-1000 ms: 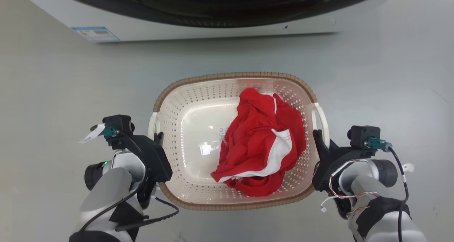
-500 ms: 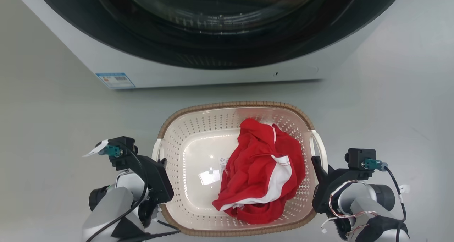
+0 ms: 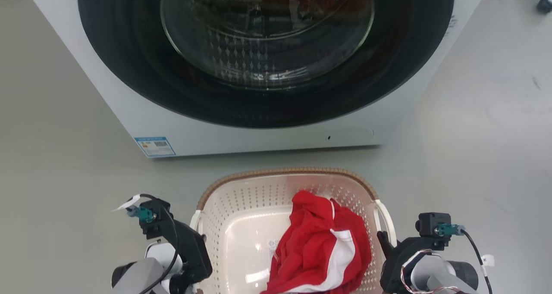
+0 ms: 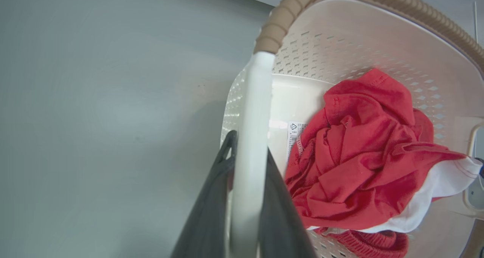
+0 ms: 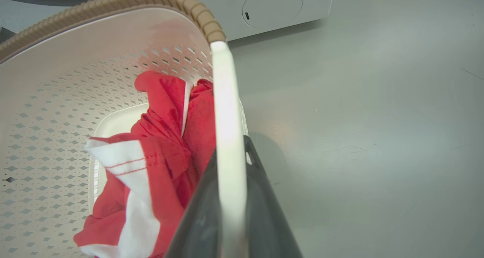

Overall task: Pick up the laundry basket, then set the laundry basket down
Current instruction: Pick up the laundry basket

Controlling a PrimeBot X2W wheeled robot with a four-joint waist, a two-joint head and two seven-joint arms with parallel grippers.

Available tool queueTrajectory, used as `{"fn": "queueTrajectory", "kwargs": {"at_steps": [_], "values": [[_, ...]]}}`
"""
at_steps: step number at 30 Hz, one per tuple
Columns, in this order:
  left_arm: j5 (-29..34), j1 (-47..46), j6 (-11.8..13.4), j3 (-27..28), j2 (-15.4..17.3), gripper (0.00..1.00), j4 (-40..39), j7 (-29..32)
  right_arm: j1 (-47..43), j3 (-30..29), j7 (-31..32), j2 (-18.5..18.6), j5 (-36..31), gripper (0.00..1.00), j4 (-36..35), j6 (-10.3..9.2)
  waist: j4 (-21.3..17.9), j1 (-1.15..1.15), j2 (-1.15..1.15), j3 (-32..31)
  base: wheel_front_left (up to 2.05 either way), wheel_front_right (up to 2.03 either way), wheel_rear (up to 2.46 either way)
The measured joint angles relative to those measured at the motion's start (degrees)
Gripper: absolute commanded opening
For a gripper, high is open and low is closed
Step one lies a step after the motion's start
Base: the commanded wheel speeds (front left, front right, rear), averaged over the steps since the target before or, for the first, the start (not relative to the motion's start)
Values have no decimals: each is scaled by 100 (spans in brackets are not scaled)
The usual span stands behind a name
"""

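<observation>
The laundry basket (image 3: 241,207) is hanging just in front of the washing machine (image 3: 129,113), its brown rim facing the machine's round glass door, and a crumpled red and white garment (image 3: 323,246) is lying inside it on the side away from the machine's blue label (image 3: 154,146). The left pincer (image 4: 249,152) is clamping the basket's white left handle (image 4: 253,118) between its two dark fingers, and the right pincer (image 5: 230,148) is gripping the white right handle (image 5: 225,99) likewise. The basket is hanging off the grey floor (image 3: 64,177) before the machine.
</observation>
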State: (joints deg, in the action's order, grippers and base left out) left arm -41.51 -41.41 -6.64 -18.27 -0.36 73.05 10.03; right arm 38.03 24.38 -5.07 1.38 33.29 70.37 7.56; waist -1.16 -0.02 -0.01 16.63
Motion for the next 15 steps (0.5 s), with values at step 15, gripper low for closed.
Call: {"fn": "queueTrajectory", "kwargs": {"at_steps": [15], "values": [[-435, 649, 65, -346, 11, 0, 2, 428, -502, 144, 457, -12, 261, 0, 146, 10, 14, 1, 0, -968, 0, 0, 0]]}}
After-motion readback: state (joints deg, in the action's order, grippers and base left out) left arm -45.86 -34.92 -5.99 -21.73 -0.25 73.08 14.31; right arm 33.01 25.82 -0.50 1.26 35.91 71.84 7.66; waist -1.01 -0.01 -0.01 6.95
